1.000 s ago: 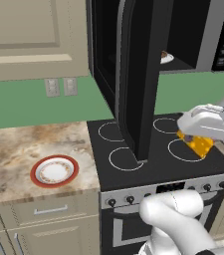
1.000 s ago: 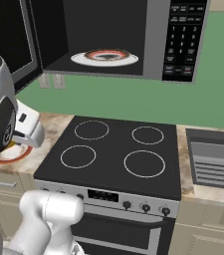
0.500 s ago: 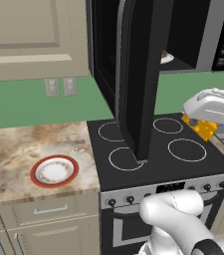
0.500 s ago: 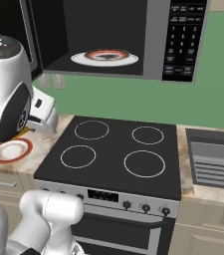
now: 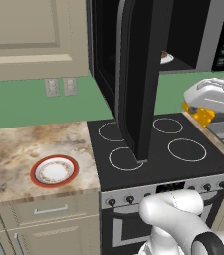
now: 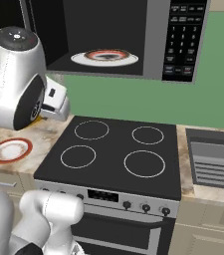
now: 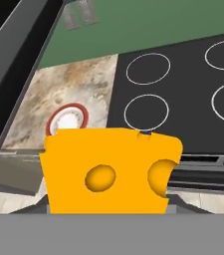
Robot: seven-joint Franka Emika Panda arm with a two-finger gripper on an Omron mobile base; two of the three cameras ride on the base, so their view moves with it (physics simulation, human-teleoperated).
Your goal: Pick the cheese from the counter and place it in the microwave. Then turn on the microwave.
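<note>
Risen since a second ago: gripper [image 5: 199,113] carries the cheese [image 7: 108,169] from low over the stovetop [image 6: 114,152] up to just under the microwave [image 6: 133,35] opening, jaws clamped on the wedge. Step in hand: transport to the microwave, door [image 5: 141,74] swung open. Next move likely needs more lift, then a push inward over the cavity's lower lip onto the turntable plate [image 6: 106,56]. Door edge hangs close beside the path; cavity roomy.
</note>
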